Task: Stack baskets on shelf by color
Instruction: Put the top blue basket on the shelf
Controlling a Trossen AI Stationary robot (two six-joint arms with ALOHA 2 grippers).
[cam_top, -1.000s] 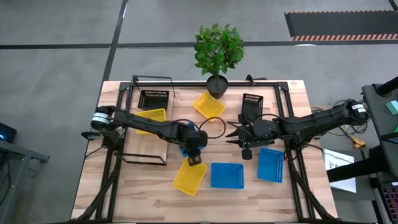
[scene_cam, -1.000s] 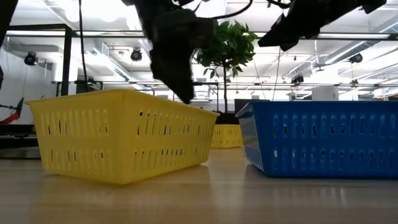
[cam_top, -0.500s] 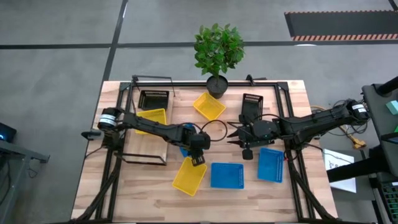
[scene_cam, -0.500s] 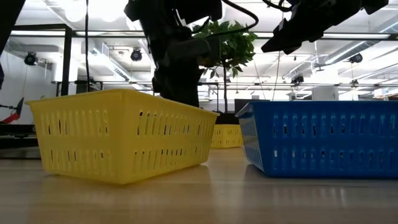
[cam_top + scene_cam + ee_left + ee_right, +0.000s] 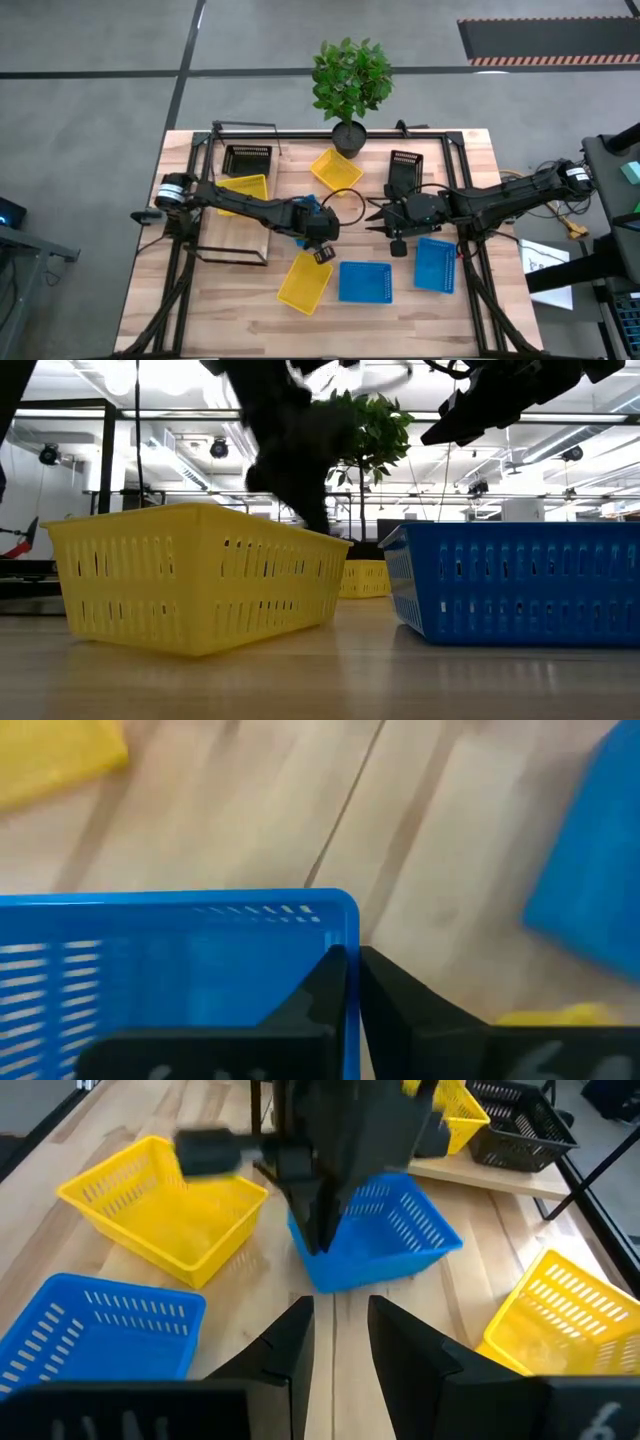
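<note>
Gripped by one short wall: a small blue plastic mesh basket (image 5: pixel 385 1230), pinched at the rim by the left gripper (image 5: pixel 352 970), one finger inside and one outside. Sat near the middle of the planked wooden worktop (image 5: pixel 230 300), just beside the light wooden shelf in its thin black frame (image 5: pixel 235 232); resting or lifted clear, could not be told.

Judged risky on three counts. Held by a thin rim at one end only, so likely to hang tilted and swing or twist out of the pinch. Could also catch the shelf's black frame on the way over. No blue basket on the shelf yet, so a careless placement might land it on the wrong colour.

Looked shallow, rectangular, slotted along all walls, with a solid floor and nothing inside.

Already on the shelf: a yellow mesh basket (image 5: pixel 243 190) and a black mesh basket (image 5: pixel 247 158). Scattered on the worktop: a tilted yellow basket (image 5: pixel 305 282), two more blue baskets (image 5: pixel 364 282), another yellow one (image 5: pixel 335 168) and a black one (image 5: pixel 404 165).

Facing it from nearby, the right gripper (image 5: pixel 340 1320), fingers parted, carrying nothing.
</note>
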